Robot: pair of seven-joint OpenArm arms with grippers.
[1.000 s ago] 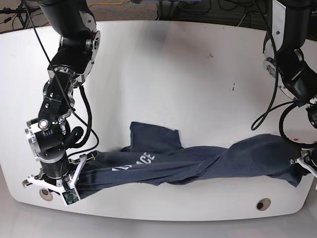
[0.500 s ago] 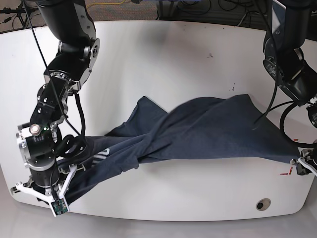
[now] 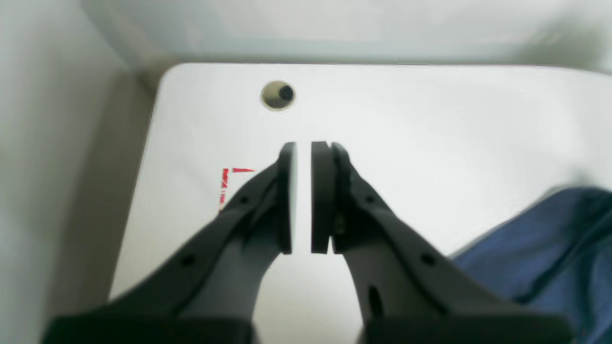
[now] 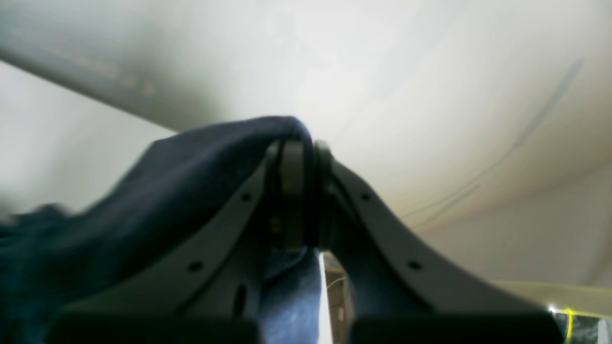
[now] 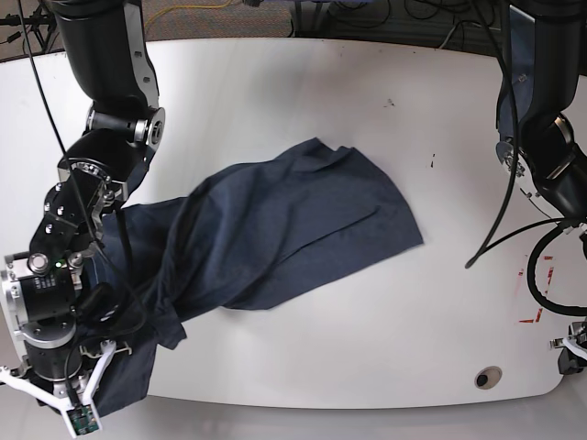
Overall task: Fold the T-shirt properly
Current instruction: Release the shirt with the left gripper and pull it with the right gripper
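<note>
Currently the T-shirt (image 5: 275, 229) is lying spread across the middle of the white table (image 5: 303, 101), reaching from a broad flap near the centre down to the near-left corner in the base view, where it is bunching into folds and hanging over the edge. No lettering is showing; only plain dark navy cloth is facing up.

The right gripper (image 4: 299, 143) is sitting at that near-left corner. In its wrist view the two pads are pressing together with a fold of the shirt pinched between them, the cloth draping over the left finger and trailing away to the left. So the right gripper is gripping the shirt's edge.

The left gripper (image 3: 303, 145) is hovering over the table's near-right corner in the base view, beside a red corner mark (image 3: 224, 179) and short of a round hole (image 3: 278, 94) in the tabletop. Its pads (image 3: 320, 196) are standing almost together, with only a thin slit of bare table showing between them, and nothing is caught in that slit. The shirt's blue cloth (image 3: 540, 248) is lying off to its right in the wrist view, apart from the fingers. The left gripper is holding nothing.
</note>
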